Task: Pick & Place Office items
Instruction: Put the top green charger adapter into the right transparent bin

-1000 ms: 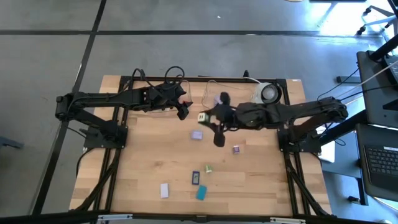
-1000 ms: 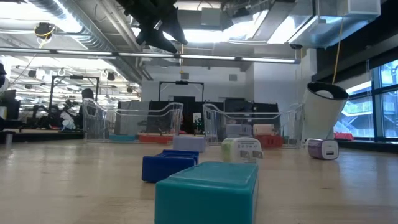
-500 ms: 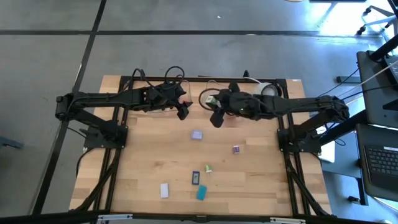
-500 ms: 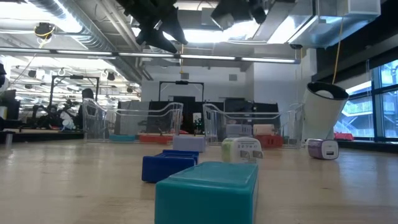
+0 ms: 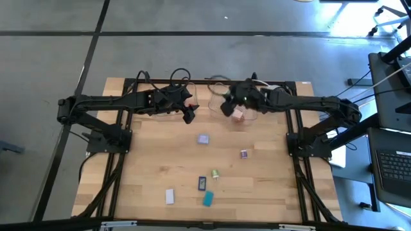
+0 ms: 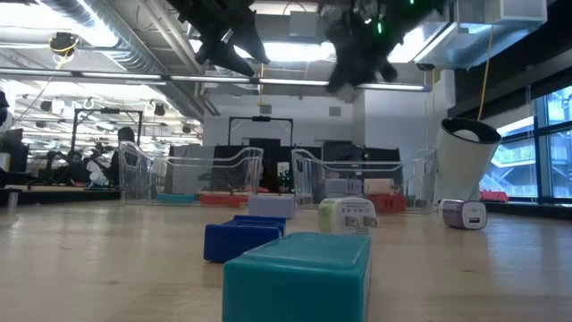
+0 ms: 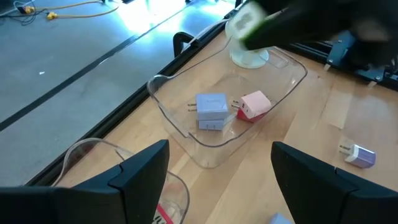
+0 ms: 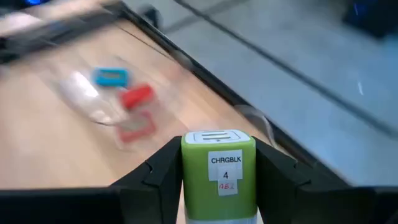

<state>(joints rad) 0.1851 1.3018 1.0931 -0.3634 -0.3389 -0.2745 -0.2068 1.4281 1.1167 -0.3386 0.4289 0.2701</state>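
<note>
Right wrist view shows the right gripper [image 8: 217,180] clamped on a green charger block [image 8: 218,168] labelled CHRGBLK. From above, it hangs over the clear tray [image 5: 247,115] at the table's [image 5: 148,173] twelve o'clock edge, which holds a pink piece [image 5: 238,115]. At eleven o'clock the left gripper [image 5: 189,114] waits, fingers apart.

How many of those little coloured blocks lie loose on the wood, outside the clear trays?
6: lilac block in the middle; purple block right of it; green block, dark blue block, teal block and white block toward the front. More may be hidden.
</note>
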